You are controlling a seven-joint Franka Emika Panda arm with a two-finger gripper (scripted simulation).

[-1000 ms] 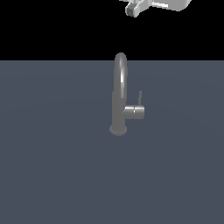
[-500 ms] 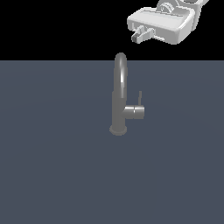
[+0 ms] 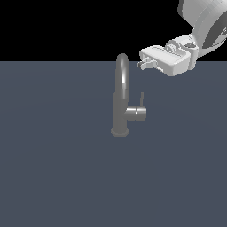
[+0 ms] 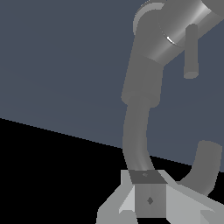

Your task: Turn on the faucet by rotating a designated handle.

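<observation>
Exterior view: the approach step is shown, the claw (image 3: 141, 63), its opening not discernible, poised beside the arched top of the faucet (image 3: 120, 97) on the surface (image 3: 53, 168), clear of the handle (image 3: 142, 99) below, towards which descent is judged necessary.

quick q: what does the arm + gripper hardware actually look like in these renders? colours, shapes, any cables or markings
Glossy white rounded arm shell with a darker grey band at the joint. The gripper has a blocky white body and short grey fingers. In the wrist view its underside shows light grey wedge panels around a darker grey square block bearing a small diamond mark. No cables visible.
</observation>
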